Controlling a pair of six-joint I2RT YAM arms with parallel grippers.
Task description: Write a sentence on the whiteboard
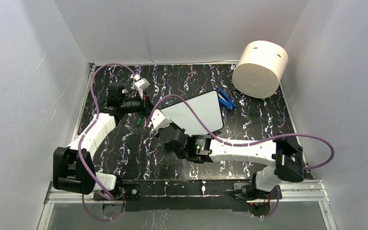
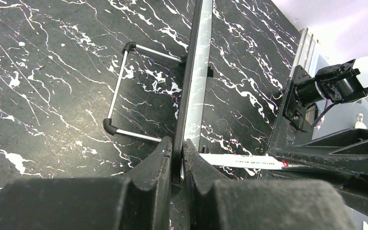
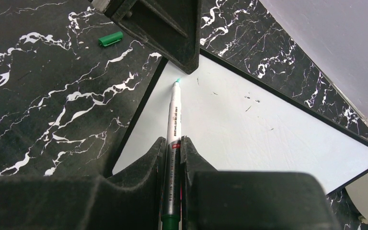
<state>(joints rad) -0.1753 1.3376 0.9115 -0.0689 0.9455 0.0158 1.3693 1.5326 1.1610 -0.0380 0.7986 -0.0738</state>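
Observation:
The whiteboard (image 1: 199, 111) stands tilted on the dark marbled table. In the left wrist view it shows edge-on (image 2: 195, 81), with its wire stand (image 2: 119, 94) behind it. My left gripper (image 2: 177, 143) (image 1: 146, 103) is shut on the board's near edge. My right gripper (image 3: 173, 141) (image 1: 154, 120) is shut on a white marker (image 3: 173, 112). The marker's teal tip rests at the white face (image 3: 258, 124) near the corner, just beside the left fingers (image 3: 170, 26). The sentence is not in view: the face shows only a few tiny dark specks.
A green marker cap (image 3: 110, 39) (image 1: 138, 120) lies on the table left of the board. A blue object (image 1: 226, 99) sits by the board's far corner. A big cream cylinder (image 1: 260, 69) stands at the back right. White walls enclose the table.

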